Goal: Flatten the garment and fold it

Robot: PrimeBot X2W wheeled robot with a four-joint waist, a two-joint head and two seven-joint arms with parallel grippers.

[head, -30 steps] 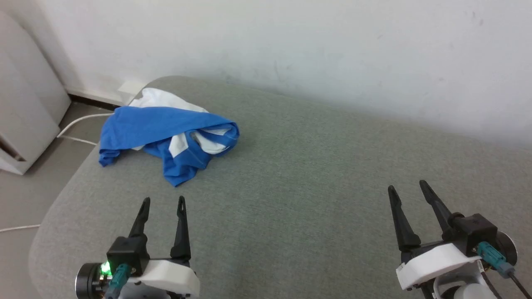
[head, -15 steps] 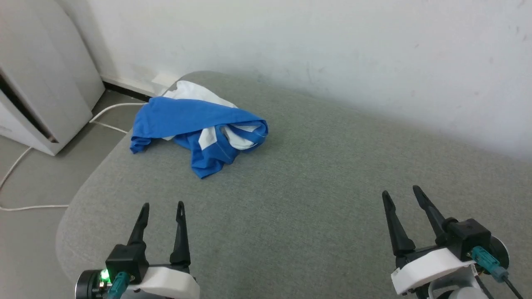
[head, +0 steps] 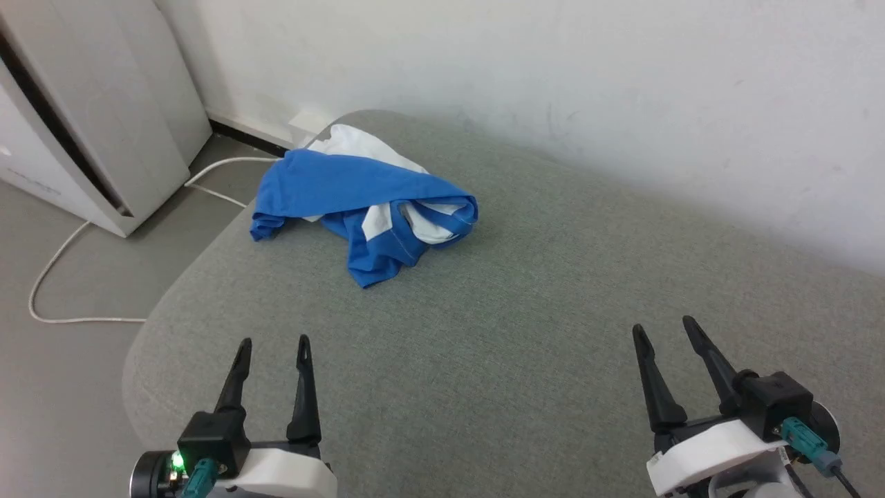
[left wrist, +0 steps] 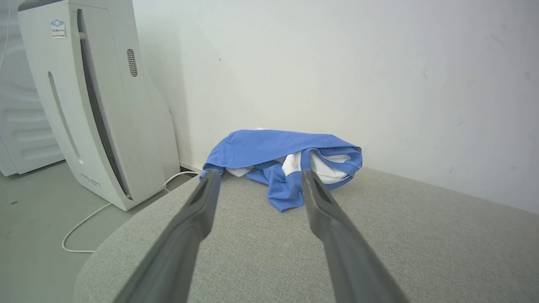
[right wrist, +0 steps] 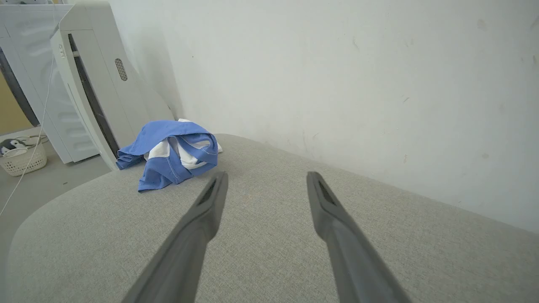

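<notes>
The garment (head: 359, 197) lies crumpled in a blue and white heap at the far left corner of the grey padded surface (head: 525, 297), near the wall. My left gripper (head: 273, 342) is open at the lower left, well short of the heap. At the lower right my right gripper (head: 662, 326) is open too, far from the cloth. In the left wrist view the garment (left wrist: 278, 153) sits just beyond the left gripper (left wrist: 257, 176). The right wrist view has the garment (right wrist: 170, 153) to the upper left of the right gripper (right wrist: 266, 176).
A white appliance (head: 90, 117) stands on the floor at the left, with a white cable (head: 66, 242) trailing beside it. A white wall (head: 553, 83) runs behind the surface. The surface's rounded left edge (head: 148, 325) drops to the floor. A white basket (right wrist: 23, 158) stands at far left.
The whole head view has shifted right, so the camera has turned left; the garment lies as before. Both grippers stay open but have moved a little.
</notes>
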